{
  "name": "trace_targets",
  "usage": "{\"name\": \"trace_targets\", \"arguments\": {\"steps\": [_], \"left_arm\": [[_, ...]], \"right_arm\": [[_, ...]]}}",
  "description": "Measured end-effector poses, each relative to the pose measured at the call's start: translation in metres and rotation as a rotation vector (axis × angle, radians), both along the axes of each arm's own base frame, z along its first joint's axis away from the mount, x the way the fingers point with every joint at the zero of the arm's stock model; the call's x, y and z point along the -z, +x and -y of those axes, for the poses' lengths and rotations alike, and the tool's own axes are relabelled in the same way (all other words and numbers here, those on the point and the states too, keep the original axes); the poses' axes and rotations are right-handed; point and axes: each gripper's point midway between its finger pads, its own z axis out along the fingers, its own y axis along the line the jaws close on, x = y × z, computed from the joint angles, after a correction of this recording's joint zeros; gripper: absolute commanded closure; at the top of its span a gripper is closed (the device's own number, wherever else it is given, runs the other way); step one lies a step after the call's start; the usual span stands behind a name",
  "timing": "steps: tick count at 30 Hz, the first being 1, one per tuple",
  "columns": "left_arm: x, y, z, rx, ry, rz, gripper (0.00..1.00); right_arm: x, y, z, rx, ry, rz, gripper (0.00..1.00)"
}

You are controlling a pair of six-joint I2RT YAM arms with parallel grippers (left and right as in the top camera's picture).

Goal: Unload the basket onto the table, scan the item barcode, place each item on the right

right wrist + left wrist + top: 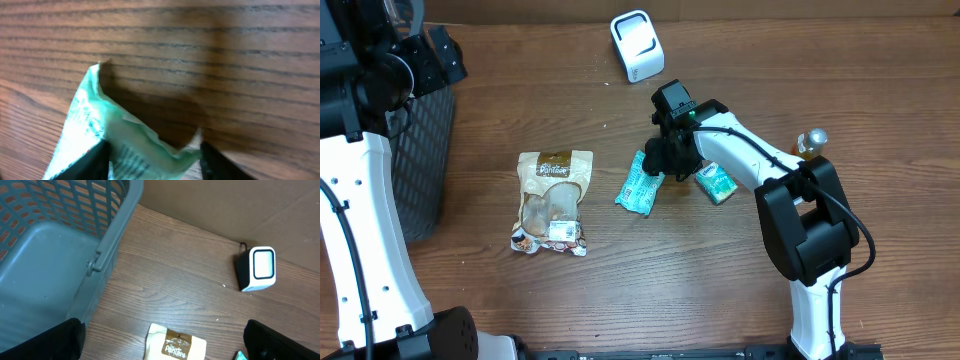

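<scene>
A light green packet (pixel 640 186) lies crumpled on the wooden table near the middle. My right gripper (pixel 665 158) is down on its right end. In the right wrist view the packet (pixel 125 145) fills the gap between the two black fingers, and my right gripper (pixel 155 157) is still part open around it. A barcode shows on it. The white scanner (pixel 637 45) stands at the far edge, also visible as a scanner (pixel 257 268) in the left wrist view. My left gripper (pixel 162 340) hangs open and empty high over the table's left side.
A tan snack pouch (pixel 553 200) lies left of the packet. A small green box (pixel 716 183) sits just right of the right gripper. A grey mesh basket (pixel 425 150) stands at the left edge. A small bottle top (pixel 812 140) shows at the right.
</scene>
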Motion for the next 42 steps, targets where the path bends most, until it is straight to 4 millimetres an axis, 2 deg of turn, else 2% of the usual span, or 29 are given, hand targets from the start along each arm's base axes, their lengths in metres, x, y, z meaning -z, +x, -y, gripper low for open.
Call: {"name": "trace_targets", "arguments": {"steps": [6,13,24,30,34,35,42], "left_arm": [[0.0,0.0,0.0,0.001,0.0,0.0,0.0],[0.0,0.0,0.0,0.0,0.0,0.0,0.0],[0.0,0.0,0.0,0.0,0.0,0.0,0.01],[0.0,0.0,0.0,0.001,0.0,0.0,0.0],[0.0,0.0,0.0,0.001,0.0,0.0,0.0],[0.0,0.0,0.0,0.0,0.0,0.0,0.0],[0.0,0.0,0.0,0.001,0.0,0.0,0.0]], "right_arm": [[-0.001,-0.003,0.001,0.011,0.049,-0.041,0.37],[-0.004,-0.002,0.007,0.039,0.111,-0.085,0.24],[-0.003,0.004,0.004,0.059,0.145,-0.069,0.32],[0.0,0.013,-0.003,0.077,0.195,-0.017,0.65],[0.002,0.011,-0.004,0.072,0.204,-0.023,0.93],[0.001,0.01,-0.006,0.072,0.218,-0.031,0.96],[-0.003,0.005,-0.012,0.054,0.266,-0.056,0.96]]}}
